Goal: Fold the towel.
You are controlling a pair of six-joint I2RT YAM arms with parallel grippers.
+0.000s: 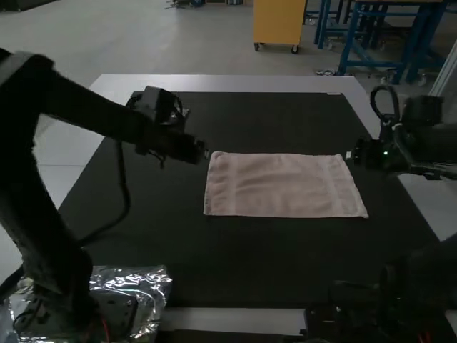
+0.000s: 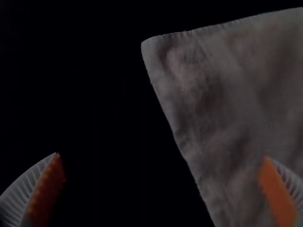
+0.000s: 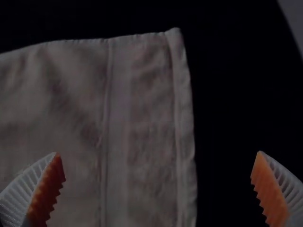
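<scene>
High view: a pale table carries a black mat. The left arm extends over the mat; the right arm stands opposite. Between their grippers lies the task item, a pale pinkish hand towel, at mid-mat, flat and spread, lightly rippled, long sides running left to right. Whether it is doubled cannot be told. Crinkled silver foil lies around the left arm's base. The left gripper is at the towel's far left corner, its orange pads set wide, nothing between them gripped. The right gripper is at the far right corner, likewise wide and unladen. Each wrist view has one finger over cloth, the other over mat. A smooth woven band parallels the towel's right hem.
</scene>
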